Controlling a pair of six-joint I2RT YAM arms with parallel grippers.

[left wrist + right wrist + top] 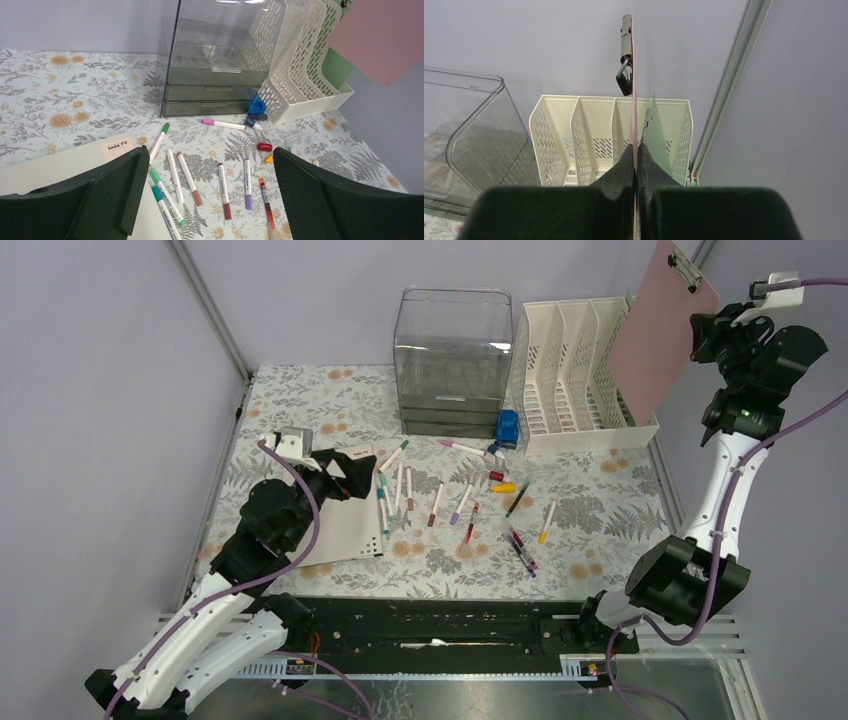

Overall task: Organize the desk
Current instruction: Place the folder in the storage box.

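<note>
At the near edge, the black rail point(440, 625) runs between the two arm bases. Behind it lies the surface point(600, 500), a white cloth with grey ferns and orange flowers, which fills the space up to the back wall.

The left gripper point(362, 472) is held well above the far edge of a white paper sheet point(345, 530) on the left side. Its fingers point(320, 200) stand wide apart and hold nothing. Just beyond them many markers point(435, 506) lie scattered on the middle of the surface, some side by side, some alone.

At the back stands a clear drawer box point(455, 360). A small blue object point(508, 426) lies at its right front corner. To the right of it is a white file rack point(570, 380).

The right gripper point(636, 152) is raised high at the right. It is closed tight on the edge of a pink clipboard point(655, 325). The clipboard is upright with its clip on top, over the right part of the rack. I cannot tell if its lower edge is already inside a slot. A green board point(659, 135) stands in the rightmost slot.
</note>
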